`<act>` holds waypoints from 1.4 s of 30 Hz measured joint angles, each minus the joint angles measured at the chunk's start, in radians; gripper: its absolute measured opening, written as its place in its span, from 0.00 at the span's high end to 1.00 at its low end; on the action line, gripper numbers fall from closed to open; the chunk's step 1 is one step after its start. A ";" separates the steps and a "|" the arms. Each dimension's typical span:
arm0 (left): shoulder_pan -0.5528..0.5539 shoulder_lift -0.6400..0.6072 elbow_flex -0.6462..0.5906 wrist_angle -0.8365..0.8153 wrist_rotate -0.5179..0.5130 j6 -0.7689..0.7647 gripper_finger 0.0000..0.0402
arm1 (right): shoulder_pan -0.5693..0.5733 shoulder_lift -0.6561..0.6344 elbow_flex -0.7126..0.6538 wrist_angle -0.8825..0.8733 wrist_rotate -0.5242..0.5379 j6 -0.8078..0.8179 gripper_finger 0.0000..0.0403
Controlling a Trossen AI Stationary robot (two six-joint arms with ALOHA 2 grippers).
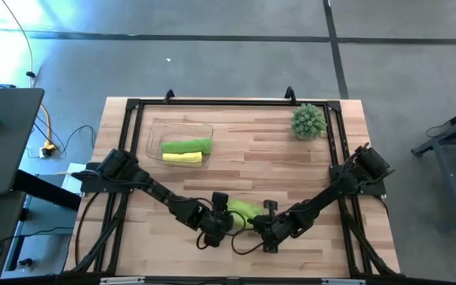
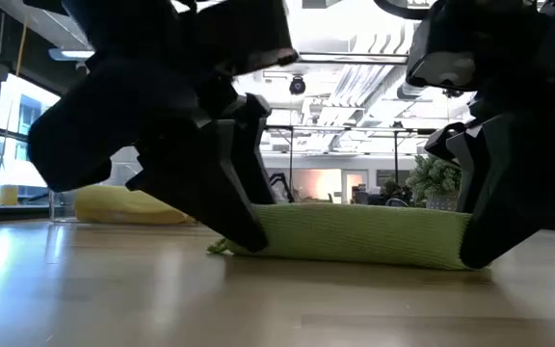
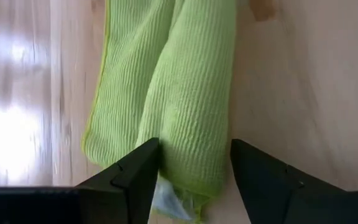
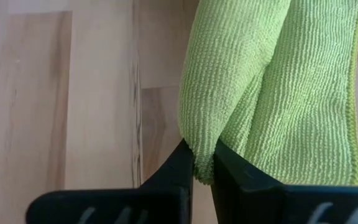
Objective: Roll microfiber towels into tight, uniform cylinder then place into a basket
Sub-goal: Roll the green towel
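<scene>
I see ribbed, matt lime cloth in the towel [image 4: 272,87] between my right gripper's [image 4: 204,165] matt dark fingers, on smooth, faintly glossy wood table [image 4: 67,93].

A lab or workshop. Concrete floor [image 1: 228,55], cables [image 1: 54,134], and exposed ceiling ducts [image 2: 355,87] show it.

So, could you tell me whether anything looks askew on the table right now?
The lime green towel between the left gripper and right gripper is a loose double fold, not a tight cylinder.
</scene>
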 joint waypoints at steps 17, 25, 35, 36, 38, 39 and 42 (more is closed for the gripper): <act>0.075 0.008 -0.018 -0.008 0.252 -0.309 0.96 | -0.005 -0.095 -0.004 -0.125 -0.017 -0.108 0.74; 0.142 0.008 -0.019 -0.012 0.425 -0.398 0.97 | 0.028 -0.221 -0.005 -0.185 0.010 -0.105 0.66; 0.218 0.010 -0.021 -0.006 0.569 -0.450 0.96 | 0.166 -0.098 -0.002 0.002 0.348 -0.332 0.66; 0.220 0.010 -0.021 -0.008 0.570 -0.450 0.96 | 0.165 -0.080 -0.002 0.002 0.360 -0.319 0.66; 0.220 0.010 -0.021 -0.008 0.568 -0.450 0.96 | 0.156 -0.055 -0.002 0.004 0.361 -0.292 0.66; 0.220 0.010 -0.021 -0.007 0.568 -0.450 0.96 | 0.149 -0.045 -0.002 0.005 0.361 -0.285 0.66; 0.220 0.010 -0.022 -0.001 0.564 -0.450 0.96 | 0.127 -0.023 -0.002 -0.006 0.360 -0.256 0.66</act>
